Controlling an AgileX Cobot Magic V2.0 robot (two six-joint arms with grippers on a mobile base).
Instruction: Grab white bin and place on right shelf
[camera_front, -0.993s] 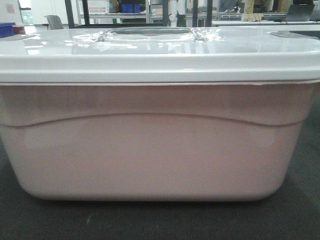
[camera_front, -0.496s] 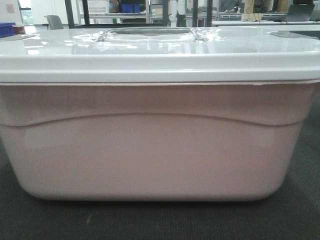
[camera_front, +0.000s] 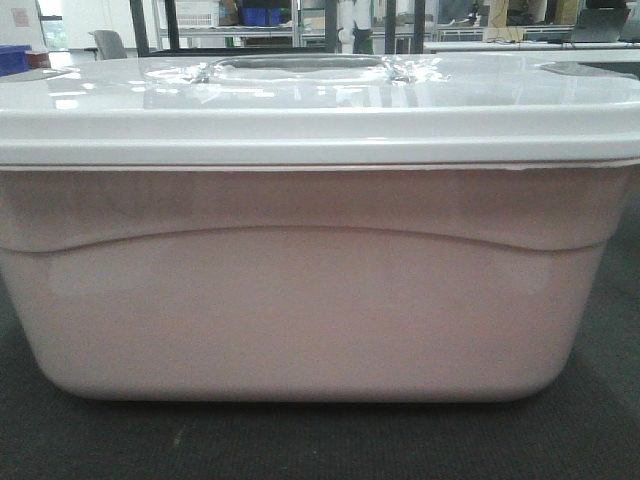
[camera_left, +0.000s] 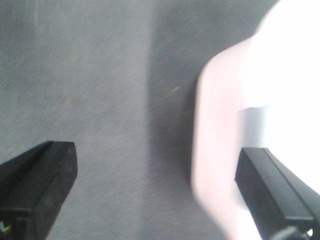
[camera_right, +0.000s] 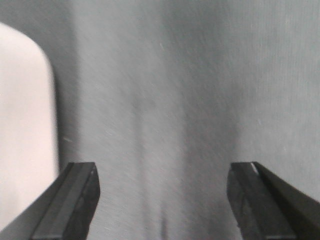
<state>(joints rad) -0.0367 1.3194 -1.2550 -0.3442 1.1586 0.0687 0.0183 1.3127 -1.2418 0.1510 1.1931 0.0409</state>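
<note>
Exterior front-facing view: dark grey, fine-ribbed carpet (camera_front: 300, 440) carries the white bin (camera_front: 300, 310), which fills nearly the whole width. Beyond the bin lies a bright room with a grey chair (camera_front: 108, 42) and blue bins (camera_front: 262, 15) far behind it. The bin is a translucent pinkish tub with rounded lower corners and a curved ridge across its side. Its glossy white lid (camera_front: 320, 110) is shut, mirrors the room lights and has a recessed grip at the middle.

In the left wrist view the left hand (camera_left: 155, 165) is spread wide and grips nothing; the blurred rounded edge of the bin lies between its dark fingers. The right hand (camera_right: 162, 180) is likewise wide open and empty, with only carpet in its gap and the bin just beside one finger.
</note>
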